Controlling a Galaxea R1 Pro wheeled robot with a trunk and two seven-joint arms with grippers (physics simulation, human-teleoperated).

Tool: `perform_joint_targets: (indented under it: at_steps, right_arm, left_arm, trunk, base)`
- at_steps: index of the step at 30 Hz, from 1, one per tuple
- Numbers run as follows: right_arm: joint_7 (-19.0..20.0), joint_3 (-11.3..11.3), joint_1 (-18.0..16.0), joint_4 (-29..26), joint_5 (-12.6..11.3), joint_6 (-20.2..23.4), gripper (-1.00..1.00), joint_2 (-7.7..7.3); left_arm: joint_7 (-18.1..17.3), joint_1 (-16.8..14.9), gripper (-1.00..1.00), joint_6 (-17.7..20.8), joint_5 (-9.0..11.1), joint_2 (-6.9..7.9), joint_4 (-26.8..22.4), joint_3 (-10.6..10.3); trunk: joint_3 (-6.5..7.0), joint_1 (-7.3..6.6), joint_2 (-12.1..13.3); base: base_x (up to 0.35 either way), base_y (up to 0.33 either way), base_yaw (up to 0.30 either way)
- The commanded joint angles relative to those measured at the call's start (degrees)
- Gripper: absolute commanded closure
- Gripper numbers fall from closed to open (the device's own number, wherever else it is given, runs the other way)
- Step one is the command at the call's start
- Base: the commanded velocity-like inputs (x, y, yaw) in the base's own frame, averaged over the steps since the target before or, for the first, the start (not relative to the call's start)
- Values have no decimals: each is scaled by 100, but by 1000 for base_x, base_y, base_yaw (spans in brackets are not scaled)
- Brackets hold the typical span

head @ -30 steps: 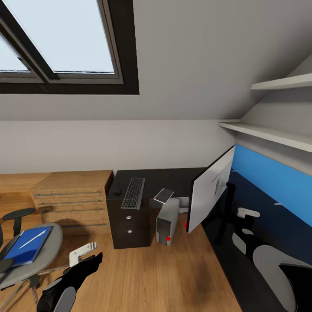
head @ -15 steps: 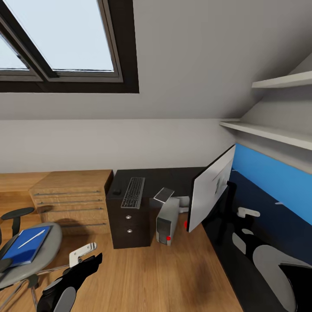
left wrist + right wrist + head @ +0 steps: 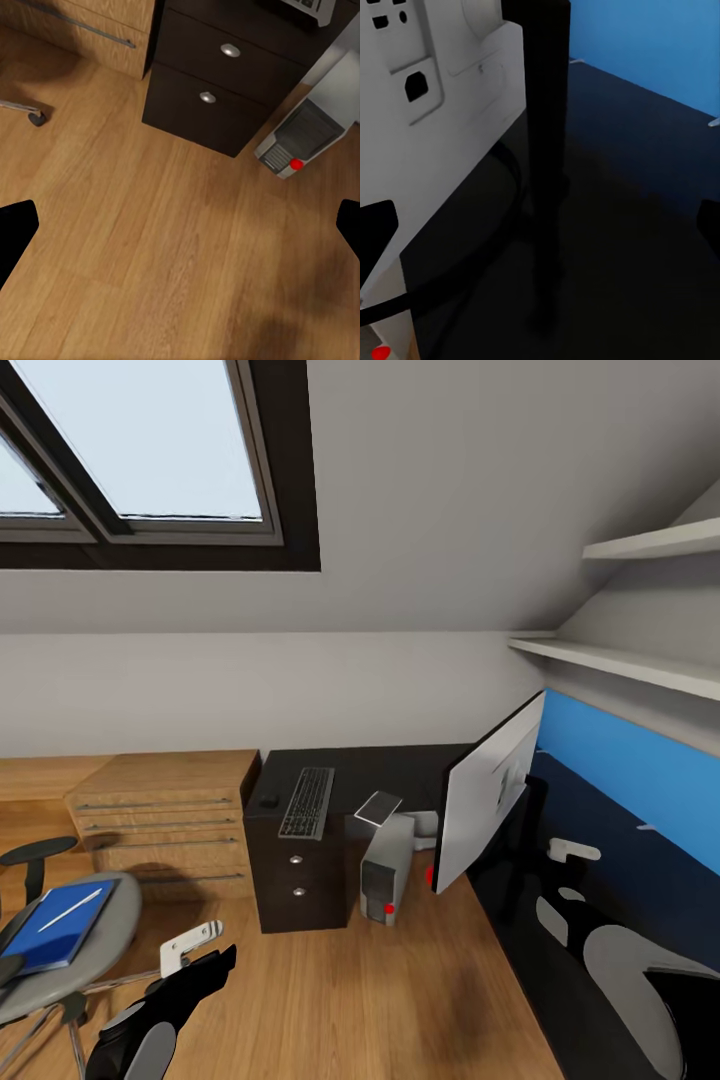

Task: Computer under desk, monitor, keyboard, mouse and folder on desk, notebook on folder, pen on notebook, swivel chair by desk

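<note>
The left gripper (image 3: 190, 950), near and low, is empty with jaws apart. The blue folder (image 3: 52, 926) lies just left of it on the chair seat (image 3: 100, 950), long axis running away, so the left arm is nearer. The right gripper (image 3: 540, 225), also spread empty, faces the monitor (image 3: 435, 112). Farther off, the keyboard (image 3: 307, 802) rests on the desk (image 3: 400, 765).

Glossy black desk (image 3: 560, 920) top, matt wood-grain floor (image 3: 380, 1000), light wooden drawer unit (image 3: 165, 815).
</note>
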Motion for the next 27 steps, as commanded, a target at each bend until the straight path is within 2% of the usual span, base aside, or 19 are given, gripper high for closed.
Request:
perform_joint_targets:
  at_steps: [1,27]
  right_arm:
    - [10,-23,-7,5,-23,-28,-100,1]
    - [-18,-23,-2,22,-20,-43,-100,-27]
  left_arm:
    - [59,-5,-100,6,58,6,-7,-12]
    - [68,-5,-100,8,66,-12,-4,-21]
  trunk:
    - [-28,24,-50]
    - [-495,595,-1093]
  base:
    - [0,0,0]
    - [0,0,0]
